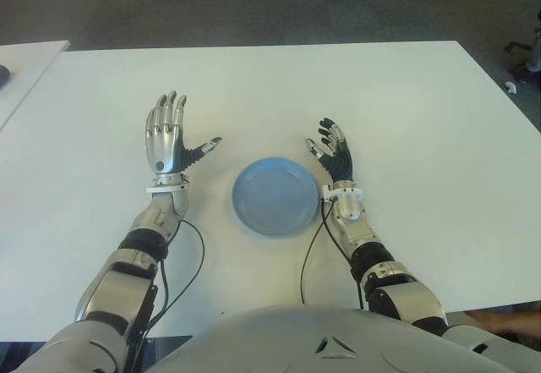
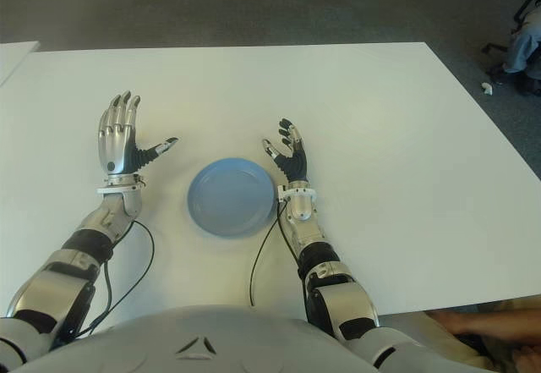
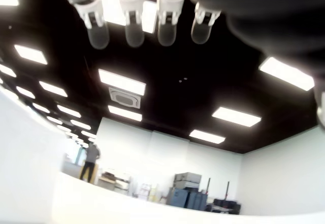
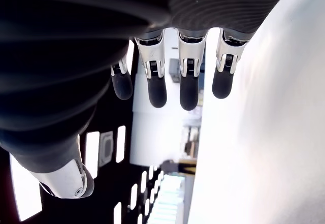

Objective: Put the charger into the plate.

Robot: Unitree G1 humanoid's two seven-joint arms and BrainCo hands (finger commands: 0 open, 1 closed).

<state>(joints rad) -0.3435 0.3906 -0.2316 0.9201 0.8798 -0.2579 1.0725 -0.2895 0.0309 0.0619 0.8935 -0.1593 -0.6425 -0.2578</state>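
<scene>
my left hand (image 1: 166, 132) and right hand (image 1: 335, 155) flank the blue plate (image 1: 276, 195) on the white table (image 1: 406, 119), fingers spread apart, both holding nothing.

Both eye views look steeply down from the head at the white table (image 1: 406, 111), sharing the blue plate (image 1: 275, 195) between both arms. Each wrist view sits close beneath its own fingers (image 3: 133, 26), facing outward toward ceiling lights (image 3: 122, 82)
</scene>
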